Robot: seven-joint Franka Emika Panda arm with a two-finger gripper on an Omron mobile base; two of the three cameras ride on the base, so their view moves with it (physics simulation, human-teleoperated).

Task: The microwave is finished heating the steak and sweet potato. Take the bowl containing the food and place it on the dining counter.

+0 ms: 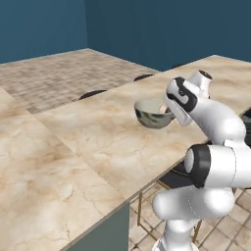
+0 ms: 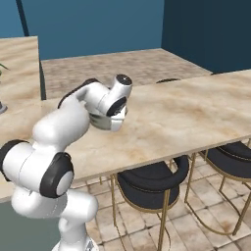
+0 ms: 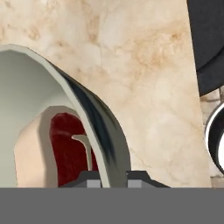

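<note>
Above the long beige marble-look counter with faint brown veins was held one round deep bowl, cream inside and mottled greenish-grey outside, near the counter's near edge. Hand of the white arm: clenched on the bowl's rim, one finger inside the wall and one outside, as seen from the hand camera. Contents of the bowl: one dark red-brown rounded lump of steak, lying at the bottom, with a pale orange-pink fatty edge. Below the counter's near edge: dark round stools with black cushions on thin brass-coloured legs, standing on a pale tiled floor. Behind: a deep blue wall.
</note>
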